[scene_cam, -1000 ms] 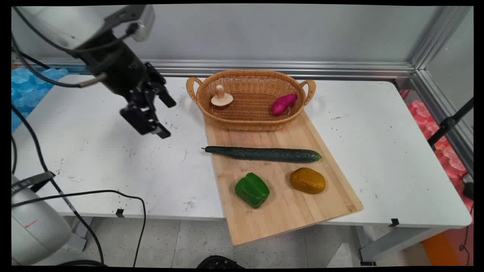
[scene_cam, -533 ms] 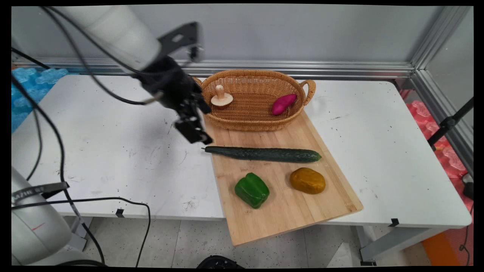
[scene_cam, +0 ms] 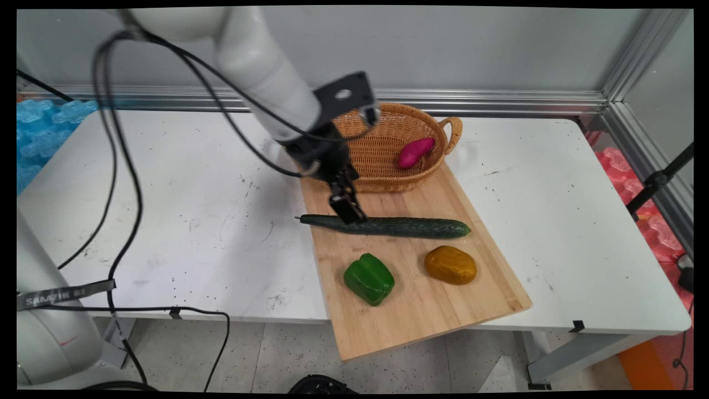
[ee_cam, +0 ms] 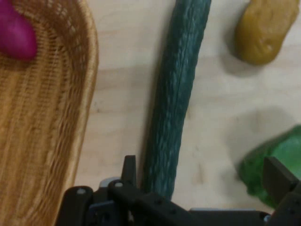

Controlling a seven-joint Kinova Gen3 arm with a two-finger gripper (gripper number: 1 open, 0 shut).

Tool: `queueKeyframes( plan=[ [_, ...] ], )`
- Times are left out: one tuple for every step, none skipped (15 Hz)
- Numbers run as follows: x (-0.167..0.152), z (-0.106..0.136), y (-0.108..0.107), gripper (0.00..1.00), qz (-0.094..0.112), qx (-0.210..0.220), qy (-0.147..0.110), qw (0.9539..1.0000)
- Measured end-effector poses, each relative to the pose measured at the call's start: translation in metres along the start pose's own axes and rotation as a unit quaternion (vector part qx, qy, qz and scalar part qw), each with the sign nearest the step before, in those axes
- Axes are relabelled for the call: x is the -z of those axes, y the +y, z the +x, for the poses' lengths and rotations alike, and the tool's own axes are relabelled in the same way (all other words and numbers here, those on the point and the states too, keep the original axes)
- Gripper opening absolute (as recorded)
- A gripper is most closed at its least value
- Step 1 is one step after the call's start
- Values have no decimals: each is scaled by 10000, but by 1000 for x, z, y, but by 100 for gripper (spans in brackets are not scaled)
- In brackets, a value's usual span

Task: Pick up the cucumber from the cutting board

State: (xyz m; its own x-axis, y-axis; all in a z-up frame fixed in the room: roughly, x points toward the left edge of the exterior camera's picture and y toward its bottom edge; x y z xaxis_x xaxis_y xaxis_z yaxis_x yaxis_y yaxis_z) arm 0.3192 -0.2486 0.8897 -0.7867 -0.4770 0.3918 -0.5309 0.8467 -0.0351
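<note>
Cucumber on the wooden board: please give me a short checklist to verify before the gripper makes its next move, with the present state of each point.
1. Gripper open: ok; fingers stand apart.
2. Cucumber between the fingers: not yet; they are still above it.
3. Grasp point central: not ok; it is near the stem end.
4. Green pepper apart from the fingers: ok; one finger overlaps it only in the hand view.
5. Basket clear of the gripper: ok.

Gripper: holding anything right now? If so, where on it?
Nothing held. The gripper is open, fingers still above the cucumber near its stem end, not closed on it.
</note>
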Motion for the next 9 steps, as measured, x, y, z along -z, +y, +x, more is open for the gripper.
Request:
queueKeyframes(
  plan=[
    [-8, 6, 0, 100, 7, -11, -16, 10000],
    [-16, 11, 1, 100, 14, -27, -33, 10000],
    [-22, 15, 1, 100, 18, -40, -47, 10000],
    [-33, 22, 1, 100, 30, -70, -81, 9999],
    [-43, 28, 1, 100, 42, -106, -114, 9999],
    [-53, 33, 1, 100, 54, -137, -150, 9998],
    [-61, 37, 1, 100, 61, -161, -188, 9997],
    [-70, 42, 0, 100, 65, -191, -229, 9995],
    [-79, 45, 0, 100, 63, -229, -274, 9993]
  ],
)
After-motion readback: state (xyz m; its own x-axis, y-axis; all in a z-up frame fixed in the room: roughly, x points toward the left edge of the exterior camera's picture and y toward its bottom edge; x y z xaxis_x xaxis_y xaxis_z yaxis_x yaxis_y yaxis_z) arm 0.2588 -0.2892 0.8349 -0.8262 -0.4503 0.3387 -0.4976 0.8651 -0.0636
